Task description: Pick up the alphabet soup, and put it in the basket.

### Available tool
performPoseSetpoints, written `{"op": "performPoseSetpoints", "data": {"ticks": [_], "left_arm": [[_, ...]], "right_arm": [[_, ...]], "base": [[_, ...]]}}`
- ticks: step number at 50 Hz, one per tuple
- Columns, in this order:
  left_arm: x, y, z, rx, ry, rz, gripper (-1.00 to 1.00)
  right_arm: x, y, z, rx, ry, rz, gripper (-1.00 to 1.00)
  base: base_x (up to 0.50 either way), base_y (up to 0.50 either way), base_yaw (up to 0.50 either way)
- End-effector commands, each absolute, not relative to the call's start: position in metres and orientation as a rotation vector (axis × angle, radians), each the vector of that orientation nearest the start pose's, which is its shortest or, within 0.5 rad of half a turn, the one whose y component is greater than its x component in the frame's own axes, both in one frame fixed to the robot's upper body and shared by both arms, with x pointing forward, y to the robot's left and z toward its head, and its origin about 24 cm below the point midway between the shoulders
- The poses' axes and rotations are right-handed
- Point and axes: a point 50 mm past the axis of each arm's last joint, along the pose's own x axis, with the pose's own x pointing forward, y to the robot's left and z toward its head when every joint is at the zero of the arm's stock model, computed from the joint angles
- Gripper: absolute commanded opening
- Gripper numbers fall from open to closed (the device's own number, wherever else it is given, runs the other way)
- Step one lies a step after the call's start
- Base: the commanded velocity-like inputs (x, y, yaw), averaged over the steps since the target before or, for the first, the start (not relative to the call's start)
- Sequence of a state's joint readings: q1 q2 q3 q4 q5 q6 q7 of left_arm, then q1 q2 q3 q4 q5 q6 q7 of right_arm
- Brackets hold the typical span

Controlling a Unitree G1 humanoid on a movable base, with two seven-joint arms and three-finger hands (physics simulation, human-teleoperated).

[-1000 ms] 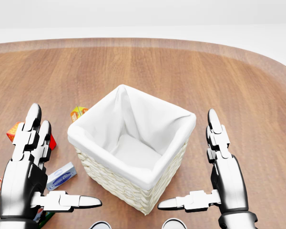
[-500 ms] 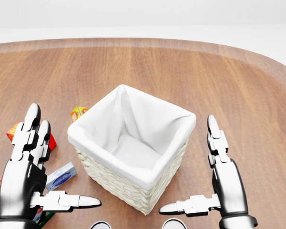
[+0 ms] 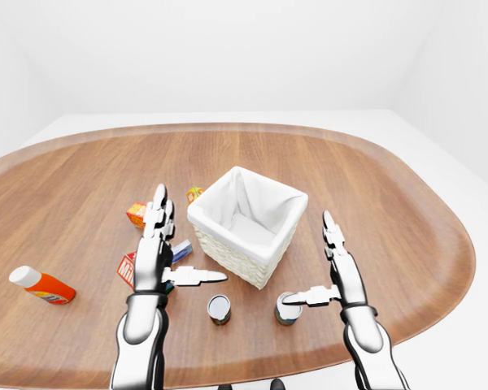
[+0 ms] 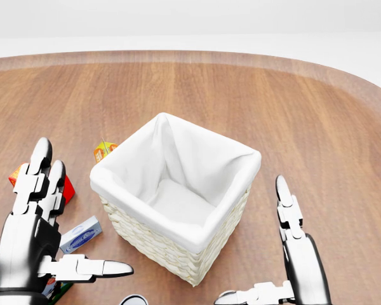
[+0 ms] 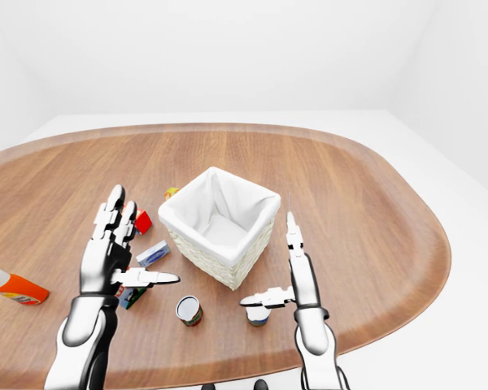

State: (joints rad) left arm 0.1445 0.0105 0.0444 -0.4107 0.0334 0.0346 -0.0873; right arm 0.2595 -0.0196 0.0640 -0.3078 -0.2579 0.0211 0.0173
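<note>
Fingers (image 3: 335, 241) spread; can (image 3: 219, 309) labels unreadable.

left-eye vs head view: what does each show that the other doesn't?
Only the left-eye view shows the orange bottle lying at its left, and both cans whole: one below the basket, one under the right hand's thumb. The head view adds nothing of its own; it only shows the basket's white lining closer, with just one can's rim at its bottom edge. Both show the basket, the open left hand, the open right hand and the small boxes at left.

Alphabet soup can (image 5: 258, 314) upright near white-lined wicker basket (image 5: 218, 225), basket empty
</note>
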Motion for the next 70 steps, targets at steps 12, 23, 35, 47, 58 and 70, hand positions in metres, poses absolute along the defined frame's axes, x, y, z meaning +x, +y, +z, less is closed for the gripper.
{"op": "performPoseSetpoints", "data": {"ticks": [12, 23, 35, 47, 58, 70], "left_arm": [[0.219, 0.165, 0.102, 0.072, -0.234, -0.001, 1.00], [0.220, 0.165, 0.101, 0.071, -0.233, 0.000, 1.00], [0.218, 0.164, 0.102, 0.071, -0.234, -0.002, 1.00], [0.217, 0.164, 0.103, 0.071, -0.235, -0.002, 1.00], [0.219, 0.165, 0.101, 0.070, -0.233, -0.003, 1.00], [0.219, 0.164, 0.101, 0.072, -0.232, -0.005, 1.00]], "right_arm": [[0.186, -0.150, 0.029, -0.291, 0.031, 0.016, 1.00], [0.178, -0.152, 0.015, -0.296, 0.092, 0.012, 1.00], [0.176, -0.147, 0.000, -0.315, 0.150, 0.032, 1.00], [0.177, -0.147, -0.024, -0.353, 0.240, 0.047, 1.00], [0.180, -0.147, -0.044, -0.383, 0.317, 0.050, 1.00], [0.183, -0.147, -0.057, -0.410, 0.371, 0.052, 1.00]], "base": [[0.00, 0.00, 0.00], [0.00, 0.00, 0.00], [0.00, 0.00, 0.00], [0.00, 0.00, 0.00], [0.00, 0.00, 0.00], [0.00, 0.00, 0.00]]}}
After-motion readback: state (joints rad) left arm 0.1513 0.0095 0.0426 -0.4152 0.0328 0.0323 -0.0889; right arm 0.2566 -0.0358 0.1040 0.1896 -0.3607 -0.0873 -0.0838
